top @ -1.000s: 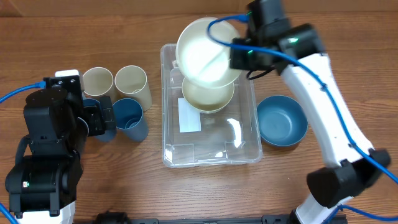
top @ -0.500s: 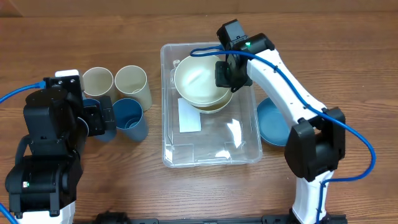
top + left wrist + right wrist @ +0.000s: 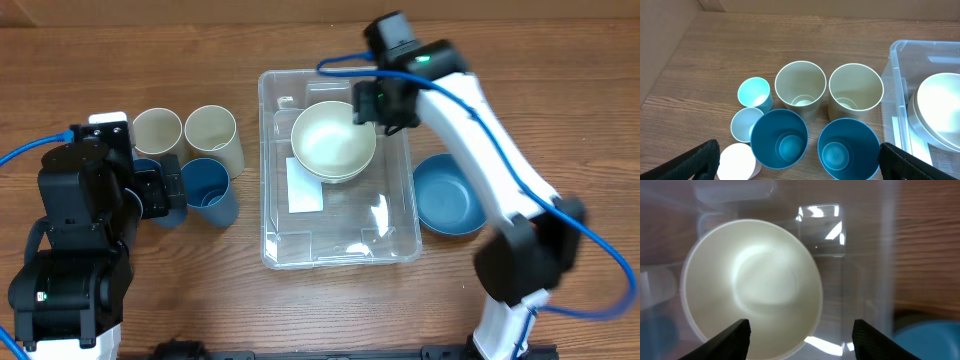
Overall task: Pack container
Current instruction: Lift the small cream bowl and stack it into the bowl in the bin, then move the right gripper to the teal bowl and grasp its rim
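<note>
- Right gripper [image 3: 801, 332] is hovering open over the white bowl [image 3: 752, 287] in the container [image 3: 390, 245]; lifting off-line could be snagging its rim.
- Left gripper [image 3: 797, 152] is idling open.

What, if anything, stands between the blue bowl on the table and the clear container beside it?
Nothing visible on the table: the blue bowl sits right beside the right wall of the container. Only the right arm crosses above that side, the right gripper over the stacked white bowls.

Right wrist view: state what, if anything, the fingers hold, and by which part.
Nothing is held. The right gripper has its fingers open above the white bowl, which rests in the container.
</note>
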